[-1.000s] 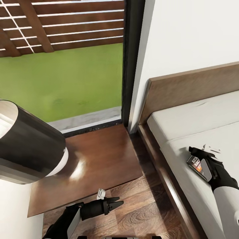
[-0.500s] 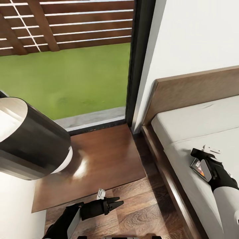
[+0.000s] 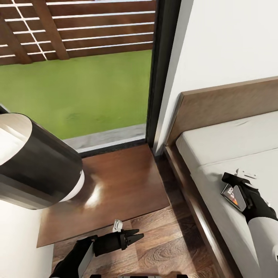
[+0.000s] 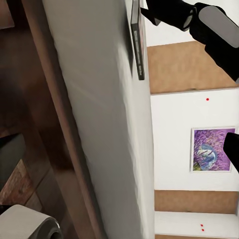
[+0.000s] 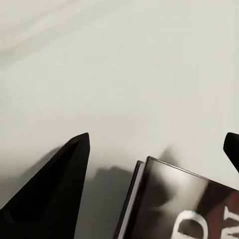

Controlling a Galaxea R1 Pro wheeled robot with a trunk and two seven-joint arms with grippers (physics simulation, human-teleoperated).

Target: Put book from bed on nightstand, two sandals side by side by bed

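Clearly the book [image 3: 230, 193] — dark, white-and-orange-lettered — lies on the bed [image 3: 216, 150].

White wall [image 3: 227, 42], tall black-framed window [image 3: 164, 69] onto a green lawn [image 3: 77, 92] and brown slatted fence [image 3: 85, 27], wood-plank floor [image 3: 162, 247] with a glossy sheen, purple framed picture [image 4: 211, 149] on a far white wall in the left wrist view

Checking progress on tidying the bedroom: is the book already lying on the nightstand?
No, the book is over the bed's mattress at the right hand, while the nightstand beside the bed carries no book.
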